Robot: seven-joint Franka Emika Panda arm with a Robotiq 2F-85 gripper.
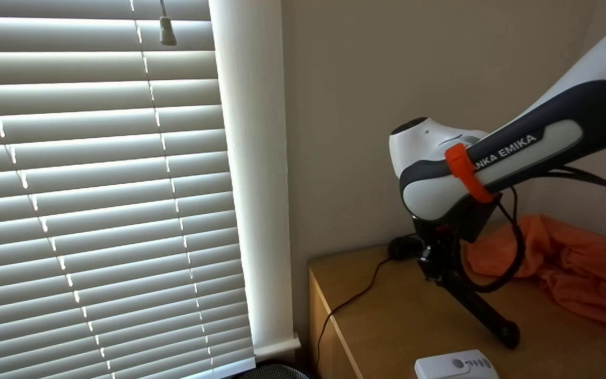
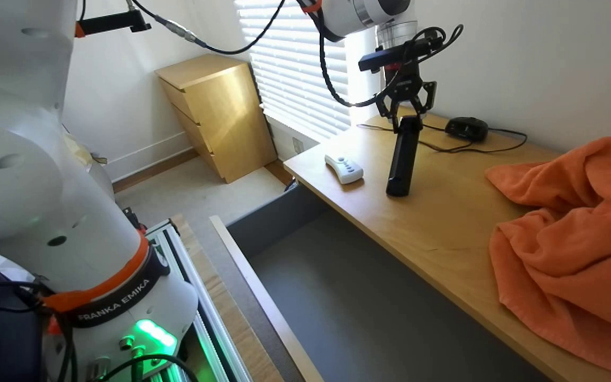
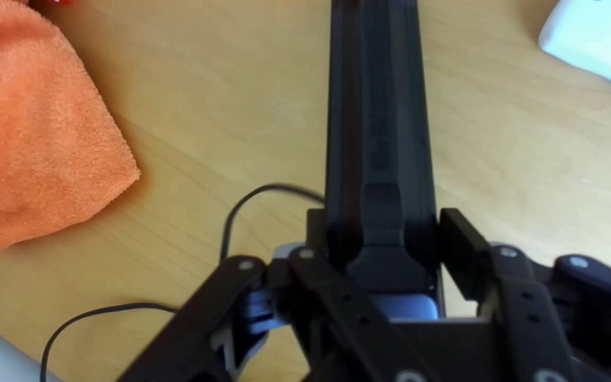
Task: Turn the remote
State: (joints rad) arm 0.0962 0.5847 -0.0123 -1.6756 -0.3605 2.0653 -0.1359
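The remote (image 2: 404,156) is a long, slim black bar. It shows tilted, one end up at the gripper and the other end pointing down over the wooden top; it also shows in an exterior view (image 1: 479,310). My gripper (image 2: 409,121) is shut on the remote near its upper end. In the wrist view the fingers (image 3: 380,233) press on both long sides of the remote (image 3: 382,122), which stretches away from the jaws. I cannot tell whether its lower end touches the wooden top.
A small white box with buttons (image 2: 344,168) lies near the front edge of the wooden top (image 2: 443,223). A round black object with a cable (image 2: 466,129) lies by the wall. A crumpled orange cloth (image 2: 576,239) lies at one side. An open drawer (image 2: 337,297) is below.
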